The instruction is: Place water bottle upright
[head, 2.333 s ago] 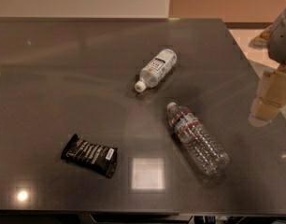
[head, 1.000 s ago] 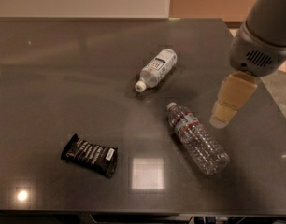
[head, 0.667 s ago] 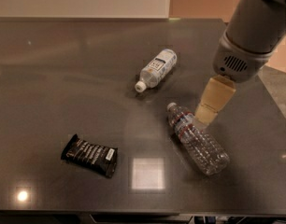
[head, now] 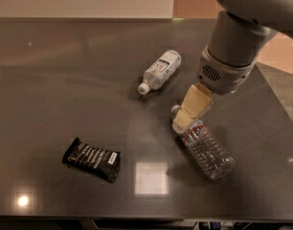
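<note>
The water bottle (head: 209, 153) lies on its side on the dark glossy table (head: 60, 85), in the near right part of the top; its white cap points far and left and its base near and right, so it runs on a diagonal; the clear ribbed body is in plain sight, and the white-and-red label band sits near the shoulder, just beside the gripper's tip.

The gripper (head: 182, 123), tan in colour, slants down from the far right, and its tip is at the bottle's neck, covering the stretch between cap and label band; whether it touches the bottle or hangs just over it I cannot tell; nor can I tell whether the claw is wide, narrow or closed on the neck, as only one tan face of it shows. Above it the thick grey arm (head: 232, 47) fills the far right corner, with a small round grille on its wrist housing.

A shorter bottle (head: 160, 71) with a large white printed label lies on its side farther back, near the table's middle, well apart from the water bottle; its white cap points near and left. A black snack wrapper (head: 92, 158) with white print lies flat in the near left part; between it and the water bottle a pale square reflection (head: 149, 178) shines on the tabletop.
</note>
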`<action>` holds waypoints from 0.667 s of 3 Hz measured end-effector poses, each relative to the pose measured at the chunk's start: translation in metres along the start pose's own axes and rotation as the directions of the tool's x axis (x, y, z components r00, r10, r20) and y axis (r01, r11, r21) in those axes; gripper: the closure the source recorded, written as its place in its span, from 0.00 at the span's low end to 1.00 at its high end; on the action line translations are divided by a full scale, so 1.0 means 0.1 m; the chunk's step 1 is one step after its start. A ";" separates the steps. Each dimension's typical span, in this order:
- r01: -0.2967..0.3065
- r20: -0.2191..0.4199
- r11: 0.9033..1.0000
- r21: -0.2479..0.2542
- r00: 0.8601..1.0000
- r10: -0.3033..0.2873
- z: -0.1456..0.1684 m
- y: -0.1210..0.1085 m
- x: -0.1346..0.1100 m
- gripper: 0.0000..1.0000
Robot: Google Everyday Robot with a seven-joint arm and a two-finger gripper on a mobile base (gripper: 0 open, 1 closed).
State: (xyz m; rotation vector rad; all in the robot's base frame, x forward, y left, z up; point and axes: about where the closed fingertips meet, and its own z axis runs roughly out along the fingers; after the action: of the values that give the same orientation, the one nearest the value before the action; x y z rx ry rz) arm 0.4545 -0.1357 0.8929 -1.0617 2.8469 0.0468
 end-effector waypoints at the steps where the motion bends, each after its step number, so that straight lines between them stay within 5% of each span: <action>1: -0.126 -0.045 0.992 0.010 0.991 0.127 0.16 0.03 0.00 0.00; 2: -0.206 -0.081 0.978 0.029 0.975 0.208 0.28 0.06 0.01 0.00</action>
State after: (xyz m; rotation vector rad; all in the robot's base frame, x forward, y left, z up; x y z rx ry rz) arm 0.4526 -0.1302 0.8651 -0.7766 3.0154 -0.0110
